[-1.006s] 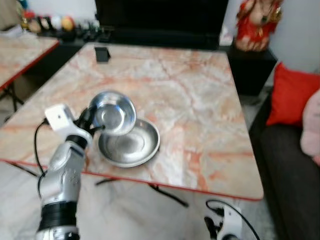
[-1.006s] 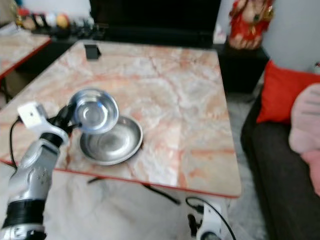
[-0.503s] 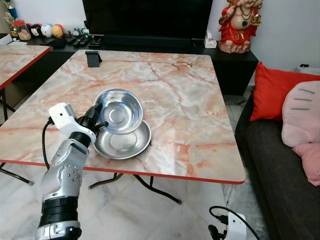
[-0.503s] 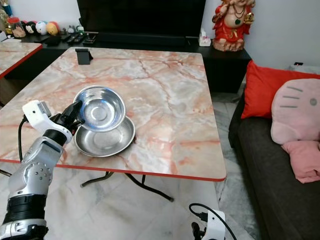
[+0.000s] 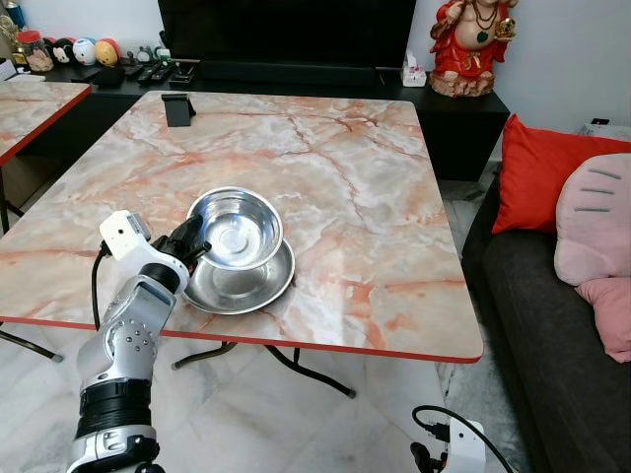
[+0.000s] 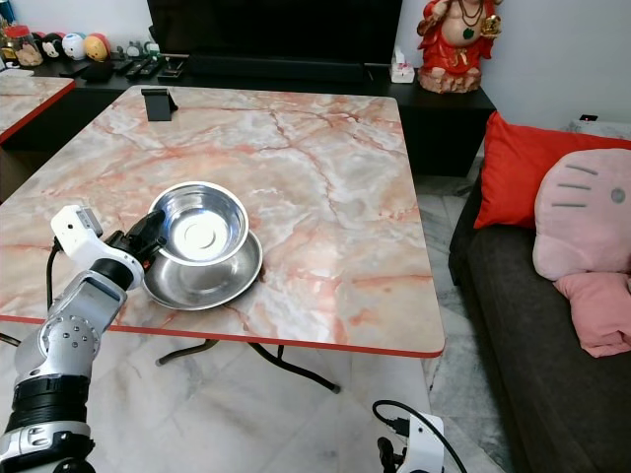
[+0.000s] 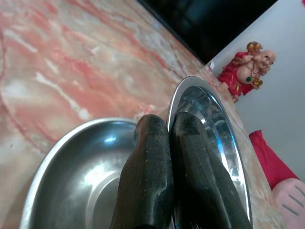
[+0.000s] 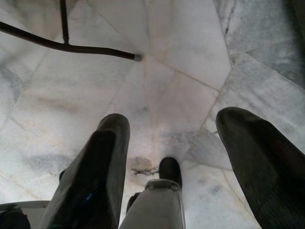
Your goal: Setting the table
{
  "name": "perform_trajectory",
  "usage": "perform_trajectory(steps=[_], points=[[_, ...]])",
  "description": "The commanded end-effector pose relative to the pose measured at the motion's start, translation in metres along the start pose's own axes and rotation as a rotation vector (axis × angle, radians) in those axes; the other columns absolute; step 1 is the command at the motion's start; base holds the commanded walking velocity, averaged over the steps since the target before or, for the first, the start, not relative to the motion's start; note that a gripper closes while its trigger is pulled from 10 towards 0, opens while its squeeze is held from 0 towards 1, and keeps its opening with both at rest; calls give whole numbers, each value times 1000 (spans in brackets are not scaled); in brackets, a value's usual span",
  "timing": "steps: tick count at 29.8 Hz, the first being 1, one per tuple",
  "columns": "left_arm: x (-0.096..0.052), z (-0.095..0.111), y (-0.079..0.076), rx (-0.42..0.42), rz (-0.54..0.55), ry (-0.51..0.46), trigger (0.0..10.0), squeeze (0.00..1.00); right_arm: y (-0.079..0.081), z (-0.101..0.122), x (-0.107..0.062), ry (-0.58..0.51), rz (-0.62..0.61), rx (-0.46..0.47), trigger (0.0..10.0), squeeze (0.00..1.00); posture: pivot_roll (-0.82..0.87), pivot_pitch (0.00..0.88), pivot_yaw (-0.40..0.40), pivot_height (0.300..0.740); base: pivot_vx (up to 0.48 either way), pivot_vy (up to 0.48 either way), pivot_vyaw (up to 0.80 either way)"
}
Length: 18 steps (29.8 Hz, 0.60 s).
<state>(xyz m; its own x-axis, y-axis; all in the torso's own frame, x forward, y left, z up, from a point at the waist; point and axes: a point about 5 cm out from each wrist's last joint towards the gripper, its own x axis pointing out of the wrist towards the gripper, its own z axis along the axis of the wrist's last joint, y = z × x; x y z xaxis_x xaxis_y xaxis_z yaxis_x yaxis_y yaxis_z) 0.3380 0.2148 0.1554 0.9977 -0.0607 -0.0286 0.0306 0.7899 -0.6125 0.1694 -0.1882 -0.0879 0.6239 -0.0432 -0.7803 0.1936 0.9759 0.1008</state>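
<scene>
A small steel bowl is held by its near-left rim over a wider, shallow steel bowl that rests near the front edge of the marble table. My left gripper is shut on the small bowl's rim. In the left wrist view the two black fingers pinch that rim, with the wide bowl beneath. The small bowl is tilted; whether it touches the wide bowl is unclear. My right gripper hangs open above the floor tiles.
A black stand sits at the table's far left corner. A dark sofa with a red cushion and a pink cushion runs along the right. A second table is at the left. A cable and white box are part of my right gripper.
The small bowl has come down over the wide bowl, still in my left gripper. The head view has shifted and steadied since the blurred earlier frames.
</scene>
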Motion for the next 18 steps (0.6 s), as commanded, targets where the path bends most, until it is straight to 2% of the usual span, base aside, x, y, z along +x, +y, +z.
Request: perform_trajectory(steps=[1,11,18], points=[[3,7,-2,-13,-5,0,10000,0,0,0,0,2,-1,3,10000,0,9,0,-5,740,0,0,0],[2,3,4,-29,10,71,10000,0,1,-1,0,3,1,0,10000,0,13,0,-4,740,0,0,0],[2,3,4,-29,10,71,10000,0,1,-1,0,3,1,0,10000,0,13,0,-4,740,0,0,0]])
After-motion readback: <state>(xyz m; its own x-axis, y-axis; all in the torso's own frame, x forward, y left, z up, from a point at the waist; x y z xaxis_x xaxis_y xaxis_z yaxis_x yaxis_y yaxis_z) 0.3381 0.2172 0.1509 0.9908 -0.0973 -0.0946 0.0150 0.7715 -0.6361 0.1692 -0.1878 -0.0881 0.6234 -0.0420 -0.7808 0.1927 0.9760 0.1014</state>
